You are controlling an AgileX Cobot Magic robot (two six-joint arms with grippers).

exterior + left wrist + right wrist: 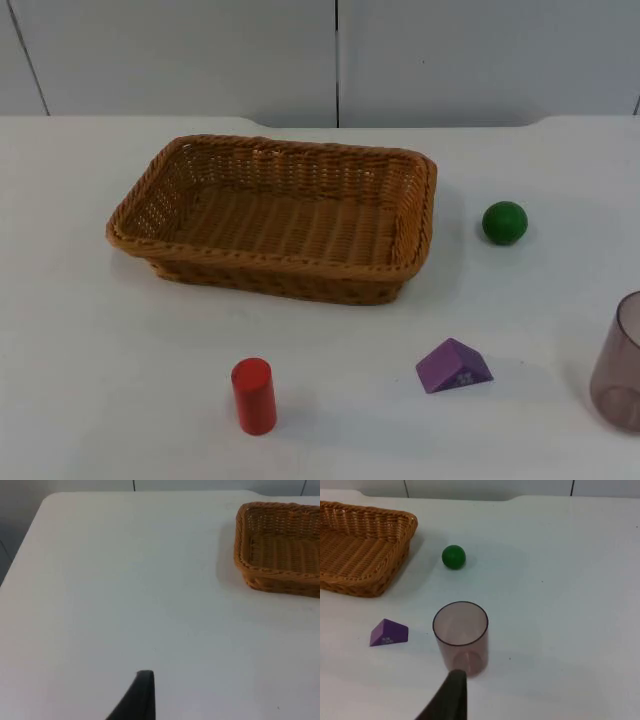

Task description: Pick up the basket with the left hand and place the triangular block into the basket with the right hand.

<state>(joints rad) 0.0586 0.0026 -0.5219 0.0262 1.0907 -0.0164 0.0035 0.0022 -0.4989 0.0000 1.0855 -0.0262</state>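
The triangular block (453, 366), a purple wedge, lies on the white table (90, 380) near its front edge, in front of the wicker basket's (278, 214) right-hand end and well apart from it; nothing touches the block. Of the right gripper a single black fingertip (451, 696) can be seen in the right wrist view, hovering over the table just beside the base of a translucent mauve cup (461, 637), and how far its fingers are spread cannot be told, though it plainly holds nothing that is visible. In that same view the block (388, 632) lies beside the cup, apart from it, with the basket's corner (360, 545) further off and a green ball (453, 557) beyond the cup. Of the left gripper likewise one black fingertip (139, 696) is to be seen, above bare table in the left wrist view, well apart from the basket (280, 547); whether its fingers are open or closed cannot be told. The basket, brown and rectangular with a woven rim, stands flat on the table in the middle, with nothing inside it. From above, the green ball (504, 222) rests to the right of the basket, near but not touching it. A red cylinder (254, 395) stands upright at the front, left of the block, and the cup (620, 362) stands to the block's right.
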